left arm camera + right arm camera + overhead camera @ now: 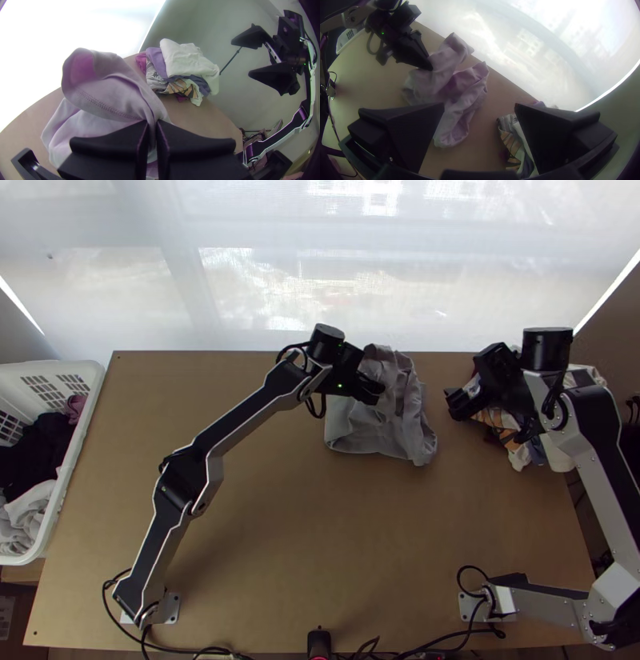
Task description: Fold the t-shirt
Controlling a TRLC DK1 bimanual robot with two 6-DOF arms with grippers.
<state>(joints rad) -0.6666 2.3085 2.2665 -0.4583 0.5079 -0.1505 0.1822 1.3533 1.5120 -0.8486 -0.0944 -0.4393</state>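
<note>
Pinching the bunched grey t-shirt (364, 430), the left gripper (378, 391) shows in the top view at the far part of the wooden worktop (320, 540), where the cloth lies heaped near the far edge. To its right, the right gripper (467, 383) hangs beside a pile of clothes (518, 456), apart from the shirt; a white basket (90, 420) with garments (36, 448) in it stands at the left. In the left wrist view, the left gripper (152, 122) has its jaws closed on a narrow gather of the shirt, and a loose fold with a stitched seam bulges up beyond them. In the right wrist view, the jaws of the right gripper (479, 107) stand wide apart with no cloth between their tips; the shirt lies rumpled farther off.
</note>
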